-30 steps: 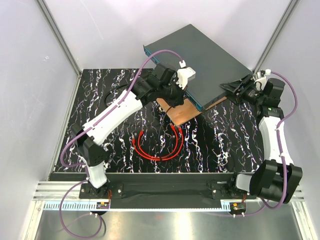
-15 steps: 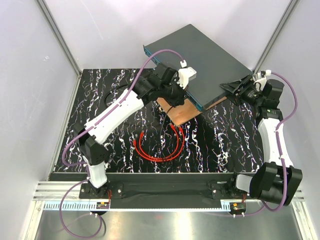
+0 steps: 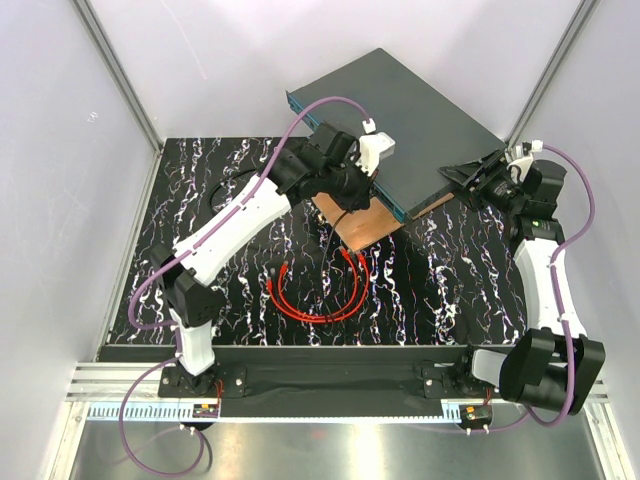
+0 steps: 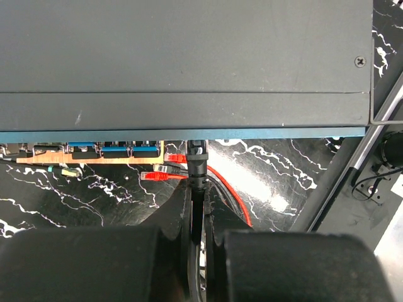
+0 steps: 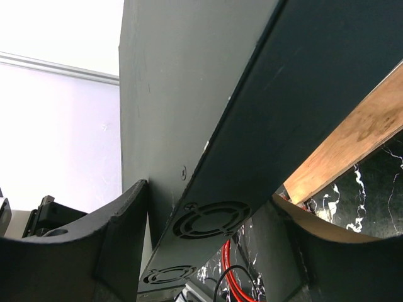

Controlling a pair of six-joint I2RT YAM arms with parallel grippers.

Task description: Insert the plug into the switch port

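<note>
The switch (image 3: pixel 400 110) is a flat dark-grey box, propped at an angle on a wooden board (image 3: pixel 365 225). Its teal front face (image 4: pixel 189 132) shows only as an edge-on strip, so no switch port is visible. My left gripper (image 4: pixel 198 189) is shut on the black end (image 4: pixel 197 162) of a thin black cable, which points at that strip and touches it. Two red plugs (image 4: pixel 156 175) lie loose on the mat just left of the fingers, on the coiled red cable (image 3: pixel 315 295). My right gripper (image 5: pixel 208 214) clamps the switch's right corner, one finger above and one below.
The black marbled mat (image 3: pixel 200 200) covers the table, with white walls and metal rails close around it. Blue-fronted parts (image 4: pixel 116 150) sit on the wooden board under the switch's front. A fan vent (image 5: pixel 211 219) faces the right wrist camera.
My left gripper has edged slightly to the right along the switch's front with the black cable end still in it. The right arm has barely moved.
</note>
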